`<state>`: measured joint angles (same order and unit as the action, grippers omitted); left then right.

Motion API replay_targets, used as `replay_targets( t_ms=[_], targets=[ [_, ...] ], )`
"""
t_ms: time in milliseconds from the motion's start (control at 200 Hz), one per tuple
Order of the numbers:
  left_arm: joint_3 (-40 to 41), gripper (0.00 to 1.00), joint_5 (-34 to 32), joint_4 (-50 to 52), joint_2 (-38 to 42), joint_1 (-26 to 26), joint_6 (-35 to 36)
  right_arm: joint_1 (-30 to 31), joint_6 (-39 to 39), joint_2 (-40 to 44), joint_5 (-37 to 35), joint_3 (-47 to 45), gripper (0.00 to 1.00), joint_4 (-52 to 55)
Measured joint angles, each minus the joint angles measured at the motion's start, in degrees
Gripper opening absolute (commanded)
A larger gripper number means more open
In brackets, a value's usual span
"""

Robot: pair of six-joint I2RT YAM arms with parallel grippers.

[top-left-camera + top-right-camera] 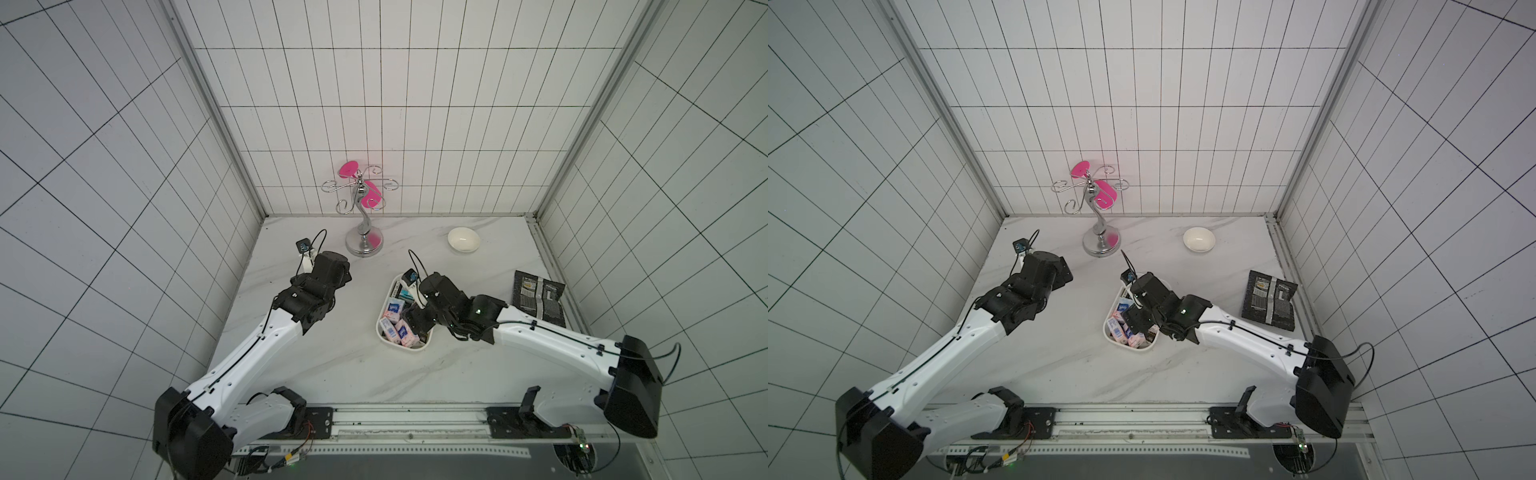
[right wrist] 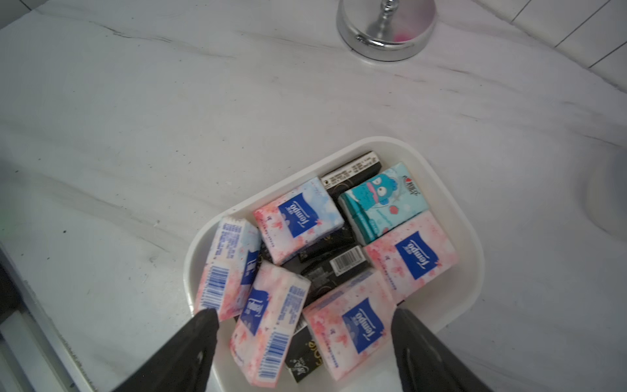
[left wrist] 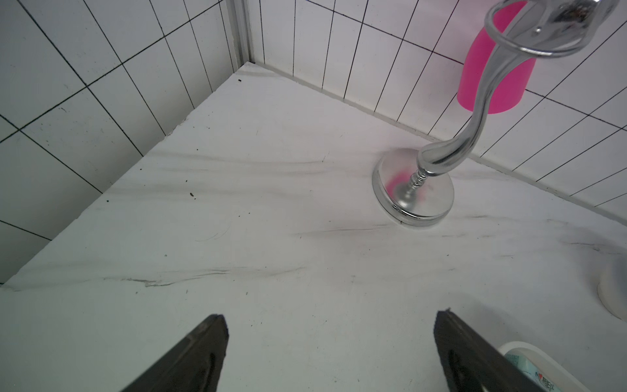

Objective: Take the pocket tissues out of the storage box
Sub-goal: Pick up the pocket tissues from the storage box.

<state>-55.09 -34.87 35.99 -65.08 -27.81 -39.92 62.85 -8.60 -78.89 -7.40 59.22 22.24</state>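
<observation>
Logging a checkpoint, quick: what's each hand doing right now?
Left hand: open, empty, over the white marbled tabletop.
Right hand: open, above the pale pink flat tissue packs in the white shallow plastic storage box, gripping nothing.

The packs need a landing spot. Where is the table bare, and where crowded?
Bare: the table strip between the storage box and the near rail, and the patch between box and left arm. Crowded: inside the box, full of pocket tissues, right gripper over them.

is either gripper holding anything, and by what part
Nothing is held. The right gripper is open above the pink pocket tissues in the storage box; the left gripper is open over the table.
</observation>
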Motion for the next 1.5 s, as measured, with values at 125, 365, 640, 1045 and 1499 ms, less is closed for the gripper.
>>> replay_targets(
  t_ms=[125, 365, 640, 1045, 1499],
  targets=[
    [0.68, 0.98, -1.84, 1.92, -0.66, 0.44, -1.73, 4.94, -2.40, -4.68, -2.21, 0.11, 0.80, -0.22],
    [0.70, 0.98, -1.77, 4.98, -0.94, 4.83, -4.33, 5.90, -5.20, -11.74, -3.41, 0.13, 0.78, -1.51],
    [0.70, 0.98, -0.55, 5.20, -0.24, 5.01, -5.18, 6.19, -6.32, -13.70, -3.82, 2.56, 0.73, -3.17],
    [0.92, 0.98, -0.15, 5.57, -0.13, 5.01, -6.38, 6.27, -7.93, -17.05, -3.61, 3.06, 0.60, -4.68],
    [1.33, 0.98, 1.55, 6.05, 0.48, 5.01, -7.91, 6.47, -9.42, -20.48, -1.86, 3.23, 0.35, -6.95]
  ],
)
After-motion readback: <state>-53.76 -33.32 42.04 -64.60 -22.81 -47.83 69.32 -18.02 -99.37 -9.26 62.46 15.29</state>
